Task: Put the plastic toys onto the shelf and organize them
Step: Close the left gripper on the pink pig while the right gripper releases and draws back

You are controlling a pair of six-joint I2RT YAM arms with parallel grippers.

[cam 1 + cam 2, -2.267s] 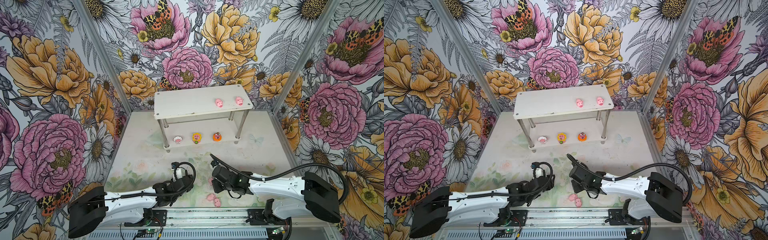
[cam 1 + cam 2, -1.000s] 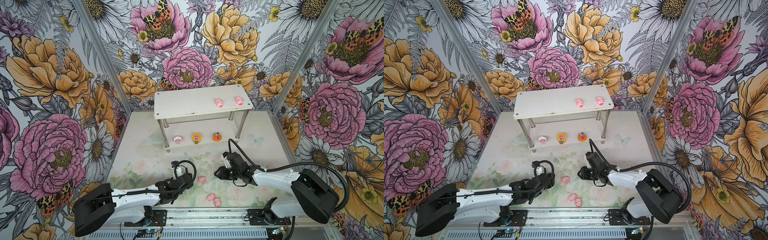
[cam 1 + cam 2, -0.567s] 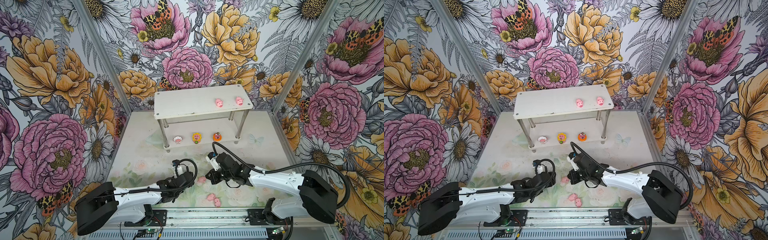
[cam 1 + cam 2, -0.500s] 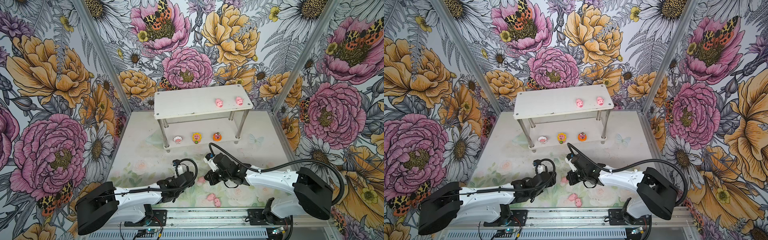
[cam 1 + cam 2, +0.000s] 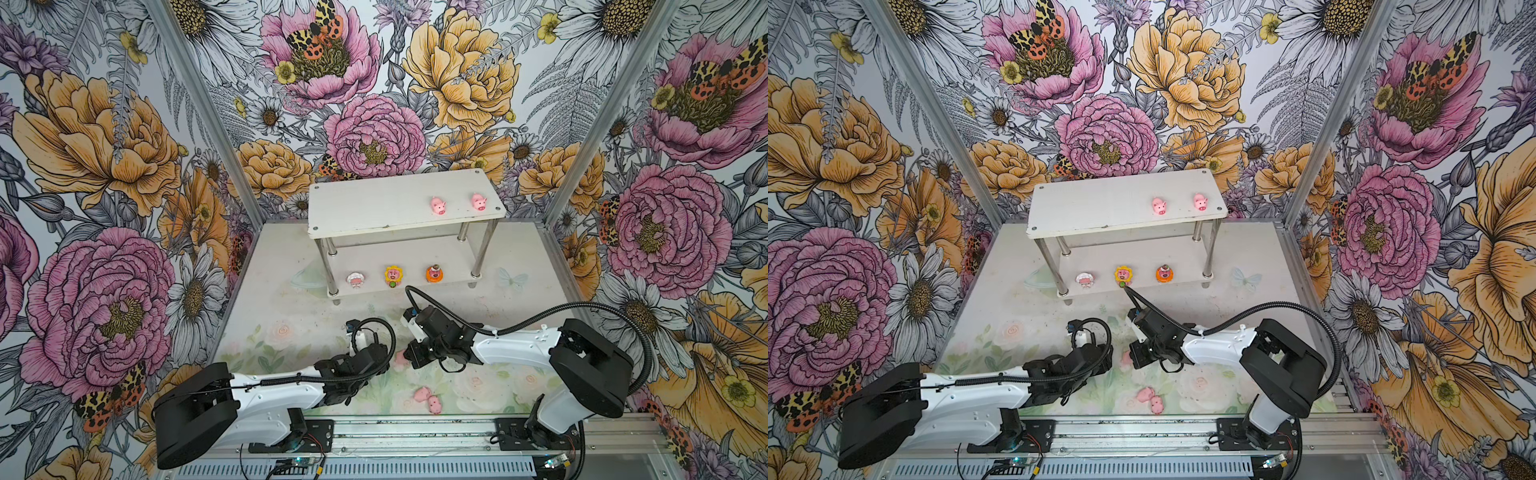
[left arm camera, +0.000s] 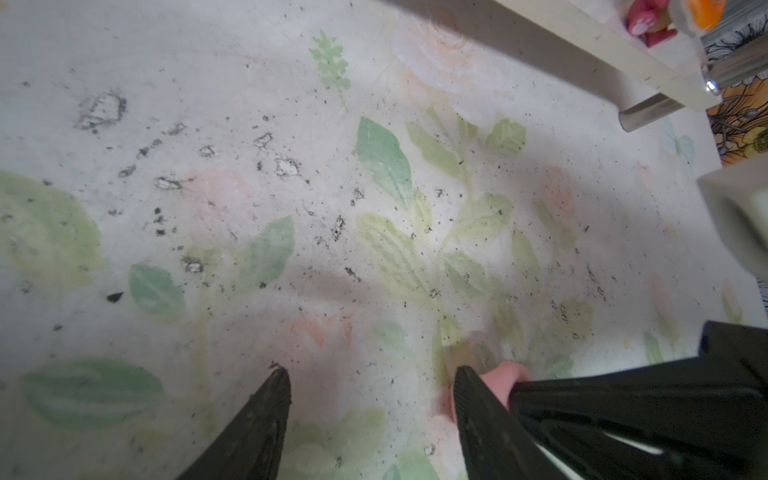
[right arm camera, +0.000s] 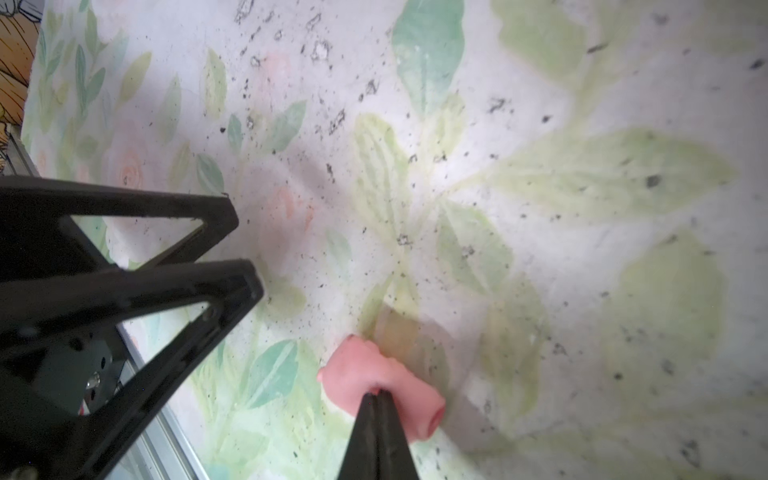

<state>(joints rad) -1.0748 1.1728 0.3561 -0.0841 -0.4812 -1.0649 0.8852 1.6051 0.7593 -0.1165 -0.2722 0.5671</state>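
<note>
Right wrist view: the right gripper (image 7: 376,401) is seen with its fingers pressed together, their tips touching a pink pig (image 7: 353,374) lying on the floral mat (image 7: 540,166). Whether any part of it is pinched cannot be told. In the left wrist view, the left gripper (image 6: 370,374) is held apart, with the pig just outside one finger. In a top view the pig (image 5: 400,358) is found between both grippers, well apart from the shelf (image 5: 374,208).
</note>
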